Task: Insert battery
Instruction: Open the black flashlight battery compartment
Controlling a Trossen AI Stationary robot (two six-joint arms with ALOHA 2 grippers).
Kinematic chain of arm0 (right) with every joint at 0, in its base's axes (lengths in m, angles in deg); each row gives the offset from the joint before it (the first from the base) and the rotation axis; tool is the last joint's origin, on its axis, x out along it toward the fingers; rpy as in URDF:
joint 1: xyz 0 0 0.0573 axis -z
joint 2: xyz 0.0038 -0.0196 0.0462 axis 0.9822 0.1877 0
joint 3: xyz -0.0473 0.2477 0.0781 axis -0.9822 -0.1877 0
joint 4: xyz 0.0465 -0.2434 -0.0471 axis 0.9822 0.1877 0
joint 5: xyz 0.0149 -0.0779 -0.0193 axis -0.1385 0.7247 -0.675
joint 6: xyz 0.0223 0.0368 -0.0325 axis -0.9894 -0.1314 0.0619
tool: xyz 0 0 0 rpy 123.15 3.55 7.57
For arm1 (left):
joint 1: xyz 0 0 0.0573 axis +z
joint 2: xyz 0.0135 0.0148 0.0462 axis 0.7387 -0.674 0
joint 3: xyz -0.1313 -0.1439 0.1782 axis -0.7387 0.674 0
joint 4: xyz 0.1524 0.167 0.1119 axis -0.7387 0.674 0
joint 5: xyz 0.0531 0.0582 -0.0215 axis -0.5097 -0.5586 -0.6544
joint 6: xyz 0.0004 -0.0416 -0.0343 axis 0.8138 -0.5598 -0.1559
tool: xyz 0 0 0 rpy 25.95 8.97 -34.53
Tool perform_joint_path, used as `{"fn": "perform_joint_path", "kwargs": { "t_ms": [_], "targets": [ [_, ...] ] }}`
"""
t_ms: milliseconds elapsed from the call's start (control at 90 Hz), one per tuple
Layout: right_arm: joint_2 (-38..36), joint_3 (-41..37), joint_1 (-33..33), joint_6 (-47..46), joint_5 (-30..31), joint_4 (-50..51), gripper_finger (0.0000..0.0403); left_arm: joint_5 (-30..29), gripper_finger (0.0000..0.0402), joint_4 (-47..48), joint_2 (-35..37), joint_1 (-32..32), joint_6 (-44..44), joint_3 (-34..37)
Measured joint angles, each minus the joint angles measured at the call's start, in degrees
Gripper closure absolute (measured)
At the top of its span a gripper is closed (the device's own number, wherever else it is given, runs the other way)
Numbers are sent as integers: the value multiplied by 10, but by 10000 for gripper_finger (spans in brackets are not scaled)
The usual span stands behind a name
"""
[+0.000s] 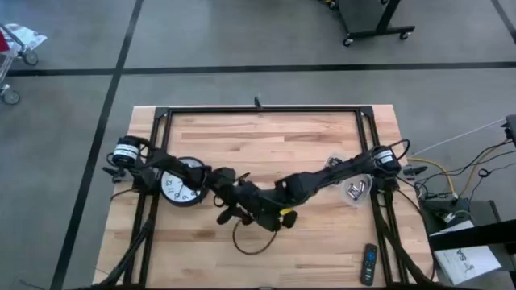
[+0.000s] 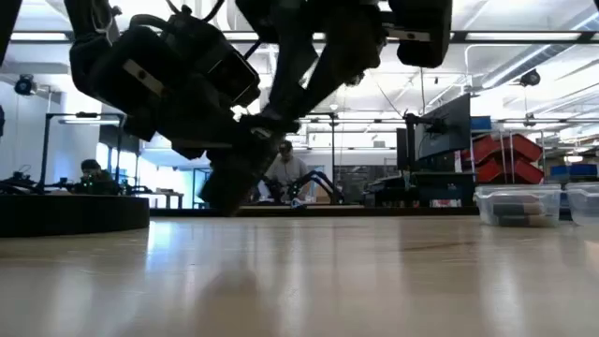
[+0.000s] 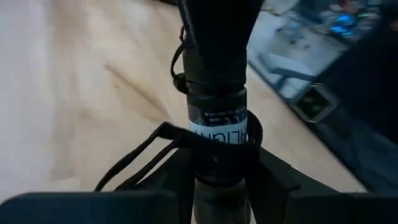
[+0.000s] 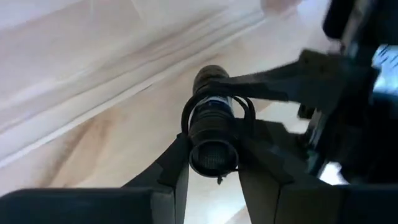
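Flashlight: black cylinder, clamped between left gripper and right gripper above table. Risk: opposed pulling twists it loose; batteries visible in clear container.

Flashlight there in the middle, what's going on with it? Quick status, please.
Both grippers shut on the flashlight, left gripper and right gripper, mid-table. Batteries visible in the clear container. Clock beside the left arm, clear of the work.
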Motion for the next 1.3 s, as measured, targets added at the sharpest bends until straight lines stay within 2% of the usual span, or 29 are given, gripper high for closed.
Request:
{"fn": "perform_joint_path", "kwargs": {
  "t_ms": [156,389,633,722,833,989,1189,1300],
  "targets": [
    [0,0,-32,80,80,-25,306,69,308,12,2,16,-10,-1],
    [13,-1,-60,188,144,-65,312,139,308,33,2,23,-14,-2],
    [20,-1,-68,216,172,-95,305,201,308,50,2,34,-41,-2],
    [20,-1,-71,195,175,-94,305,202,308,59,2,37,-42,-2],
    [21,-2,-71,155,175,-91,296,174,308,63,2,38,-21,-1],
    [16,-3,-71,72,177,-62,270,104,308,81,1,36,15,3],
    [-8,-3,-63,-97,158,15,241,-36,309,60,0,27,36,11],
    [-27,-3,-37,-237,106,77,235,-144,307,9,0,11,38,22]
  ]
}}
